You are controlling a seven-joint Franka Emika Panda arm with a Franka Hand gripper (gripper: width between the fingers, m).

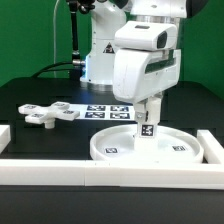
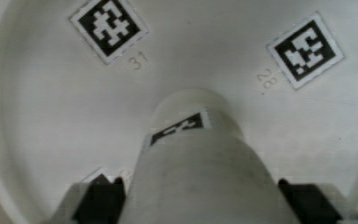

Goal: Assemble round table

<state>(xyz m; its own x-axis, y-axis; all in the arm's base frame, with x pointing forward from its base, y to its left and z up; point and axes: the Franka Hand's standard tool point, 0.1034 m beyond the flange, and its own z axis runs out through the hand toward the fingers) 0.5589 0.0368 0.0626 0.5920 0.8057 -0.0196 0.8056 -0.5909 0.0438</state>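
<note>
The large round rimmed disc point(image 1: 148, 143) lies flat on the black table near the front, with square markers on it. My gripper point(image 1: 148, 118) is shut on the short marked cylinder leg point(image 1: 148, 129) and holds it upright over the middle of the disc, its lower end at or just above the disc's surface. In the wrist view the leg point(image 2: 202, 160) runs between my two black fingers point(image 2: 101, 198) toward the disc point(image 2: 51, 110). The cross-shaped foot piece point(image 1: 48, 114) lies on the table at the exterior view's left.
The marker board point(image 1: 100, 110) lies behind the disc. Long white border rails run along the front point(image 1: 100, 171), at the exterior view's right point(image 1: 211, 148) and at its left point(image 1: 4, 135). The robot's base point(image 1: 100, 55) stands at the back.
</note>
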